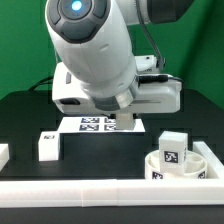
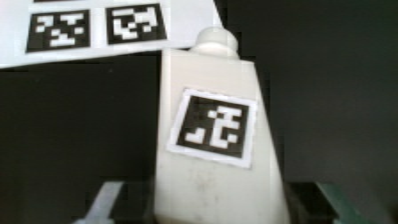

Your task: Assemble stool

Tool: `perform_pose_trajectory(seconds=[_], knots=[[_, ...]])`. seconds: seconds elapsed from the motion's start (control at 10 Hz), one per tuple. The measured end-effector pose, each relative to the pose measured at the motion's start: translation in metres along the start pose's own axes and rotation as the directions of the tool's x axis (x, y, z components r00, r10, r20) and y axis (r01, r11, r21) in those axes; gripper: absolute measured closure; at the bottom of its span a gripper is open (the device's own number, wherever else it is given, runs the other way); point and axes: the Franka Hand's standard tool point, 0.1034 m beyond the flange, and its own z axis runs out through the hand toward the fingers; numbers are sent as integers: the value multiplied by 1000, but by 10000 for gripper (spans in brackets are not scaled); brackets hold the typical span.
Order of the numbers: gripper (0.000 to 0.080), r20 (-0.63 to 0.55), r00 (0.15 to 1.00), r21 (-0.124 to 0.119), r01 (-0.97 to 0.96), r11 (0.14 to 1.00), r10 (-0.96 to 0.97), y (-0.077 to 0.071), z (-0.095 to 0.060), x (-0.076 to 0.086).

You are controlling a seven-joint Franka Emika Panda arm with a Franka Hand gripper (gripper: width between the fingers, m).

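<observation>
Wrist view: fingers (image 2: 107,200) gripped white blocky plastic leg (image 2: 210,130). Second leg (image 1: 172,148) seemingly on round white seat (image 1: 205,165); third leg (image 1: 47,145) lay loose.

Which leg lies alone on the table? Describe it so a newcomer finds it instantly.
Start at the big white robot arm over the black table. Toward the exterior view's left of it lies a short white leg, tag on top. Unlike the other leg at the round seat, nothing touches it.

A robotics lab. A big white robot arm (image 1: 90,50) stands over a black table (image 1: 110,152). A flat white marker board (image 1: 100,124) printed with square tags lies on it.
</observation>
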Motion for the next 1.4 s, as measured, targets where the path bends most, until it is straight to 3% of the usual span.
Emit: perform_pose_trajectory(seconds=[0.2, 0.3, 0.4, 0.6, 1.0, 1.4], knots=[[473, -16, 1000, -1, -10, 1000, 10, -5, -4, -1], [473, -149, 989, 0, -8, 1000, 8, -19, -18, 2], [473, -212, 977, -1, -8, 1000, 8, -28, -22, -7], [473, -342, 940, -4, 8, 1000, -9, -41, -35, -7], [473, -589, 808, 4, 21, 1000, -14, -46, -42, 1], [473, -768, 641, 30, 27, 999, 6, -81, -55, -9]])
